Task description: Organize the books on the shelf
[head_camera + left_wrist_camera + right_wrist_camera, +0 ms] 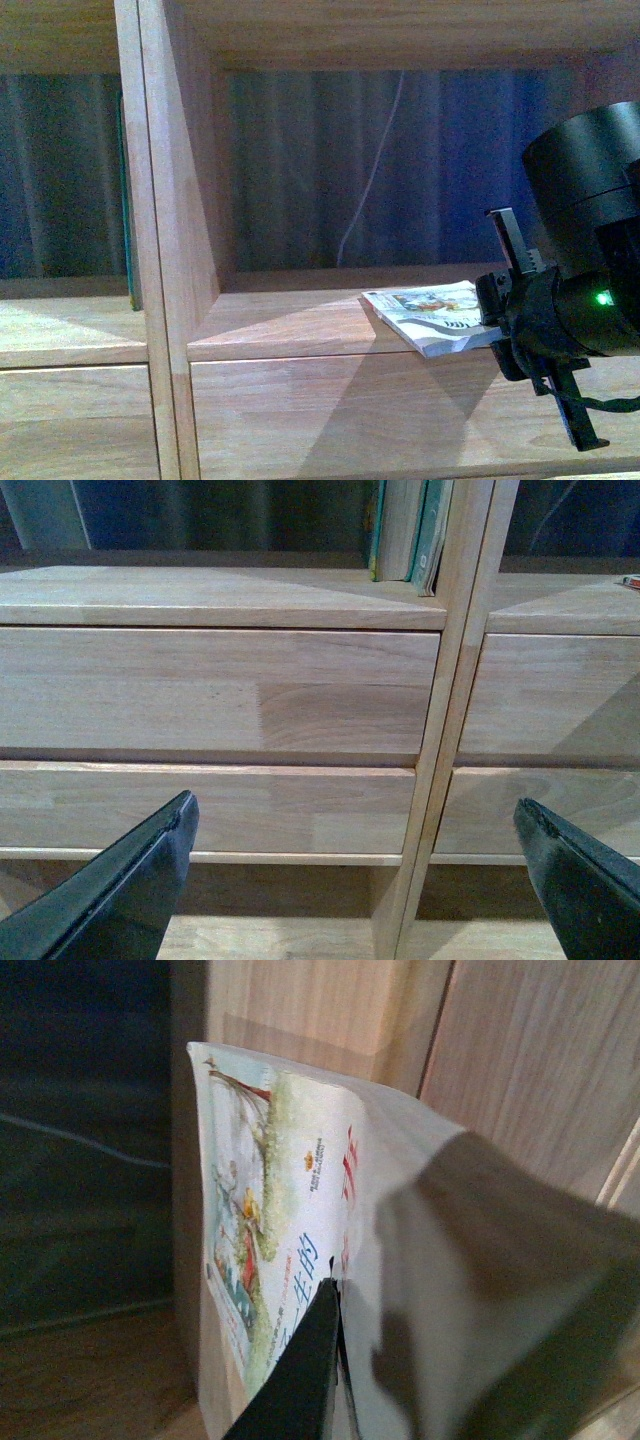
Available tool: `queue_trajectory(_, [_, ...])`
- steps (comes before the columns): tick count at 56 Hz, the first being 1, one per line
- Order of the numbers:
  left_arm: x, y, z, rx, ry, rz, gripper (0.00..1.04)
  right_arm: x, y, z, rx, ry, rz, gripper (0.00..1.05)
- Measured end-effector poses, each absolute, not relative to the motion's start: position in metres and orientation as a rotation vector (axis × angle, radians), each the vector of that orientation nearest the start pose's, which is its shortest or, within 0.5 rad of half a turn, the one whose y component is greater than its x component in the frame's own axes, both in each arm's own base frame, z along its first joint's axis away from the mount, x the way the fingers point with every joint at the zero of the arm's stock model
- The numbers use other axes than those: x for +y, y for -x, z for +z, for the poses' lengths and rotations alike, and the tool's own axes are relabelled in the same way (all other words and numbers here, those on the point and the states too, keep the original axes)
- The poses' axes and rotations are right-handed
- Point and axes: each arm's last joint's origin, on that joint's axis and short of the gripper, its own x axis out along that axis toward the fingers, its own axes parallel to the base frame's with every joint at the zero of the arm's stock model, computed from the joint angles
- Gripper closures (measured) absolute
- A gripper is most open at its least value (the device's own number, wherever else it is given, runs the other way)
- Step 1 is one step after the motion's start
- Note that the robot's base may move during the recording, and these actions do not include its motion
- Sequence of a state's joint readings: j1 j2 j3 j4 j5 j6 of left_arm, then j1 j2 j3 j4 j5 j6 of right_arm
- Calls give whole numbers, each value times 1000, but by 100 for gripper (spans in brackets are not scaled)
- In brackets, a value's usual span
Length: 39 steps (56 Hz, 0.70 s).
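The white-covered book [436,316] lies flat over the front edge of the right cubby floor of the pale wood shelf [300,330]. My right gripper [497,305] is shut on its near edge. Up close in the right wrist view, the white-covered book [290,1210] shows coloured print, with one dark finger [300,1380] pressed on its cover. A slim green book [125,200] stands upright in the left cubby against the divider. In the left wrist view, two books [410,530] stand by the divider, and my left gripper [355,825] hangs open before the drawer fronts, holding nothing.
Plank-fronted drawers [220,690] run below the cubby floors. A vertical divider [165,240] separates the two columns. Behind the backless shelf hangs a dark curtain with a thin pale cord [365,190].
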<state>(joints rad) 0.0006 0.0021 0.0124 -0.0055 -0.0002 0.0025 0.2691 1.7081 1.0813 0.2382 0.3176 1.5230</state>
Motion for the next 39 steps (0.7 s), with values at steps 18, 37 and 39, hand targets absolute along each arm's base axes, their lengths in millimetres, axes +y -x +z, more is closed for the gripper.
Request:
queue_trajectory(18, [0, -97, 167, -5, -2, 1, 7, 77, -345, 242, 185, -1338, -309, 97])
queue_trajectory(37, [0, -97, 167, -5, -2, 1, 7, 23, -292, 291, -25, -1176, -204, 97])
queue_trajectory(39, [0, -97, 167, -5, -2, 1, 7, 18, -286, 298, -51, -1162, -188, 97])
